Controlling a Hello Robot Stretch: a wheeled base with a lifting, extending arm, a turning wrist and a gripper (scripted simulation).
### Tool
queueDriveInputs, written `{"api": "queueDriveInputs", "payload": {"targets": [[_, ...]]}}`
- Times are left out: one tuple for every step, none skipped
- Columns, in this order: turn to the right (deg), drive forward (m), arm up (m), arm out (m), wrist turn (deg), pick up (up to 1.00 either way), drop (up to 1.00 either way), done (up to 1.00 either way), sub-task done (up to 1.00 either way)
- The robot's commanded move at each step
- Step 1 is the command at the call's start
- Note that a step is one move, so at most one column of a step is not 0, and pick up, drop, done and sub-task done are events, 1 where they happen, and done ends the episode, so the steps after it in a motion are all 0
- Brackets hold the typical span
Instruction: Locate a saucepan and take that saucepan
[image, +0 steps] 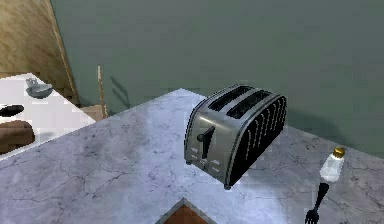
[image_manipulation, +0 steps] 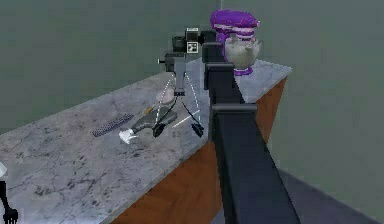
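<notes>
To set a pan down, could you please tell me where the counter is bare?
In the forward view the counter is bare left of the toaster, to its edge. Crowded right of it: a bottle and fork. In the arm side view, utensils lie mid-counter, a purple mixer beyond.

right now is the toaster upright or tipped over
Upright: the toaster sits flat on the counter with its slots facing up.

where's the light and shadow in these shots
Forward view: the toaster gleams on its front panel, its slotted side dark, and a grey shadow falls on the wall beside the wooden post. Arm side view: the arm reads near black against the evenly lit countertop.
</notes>
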Motion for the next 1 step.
{"api": "queueDriveInputs", "payload": {"targets": [[0.0,0.0,0.0,0.0,45.0,0.0,0.0,0.0,0.0]]}}
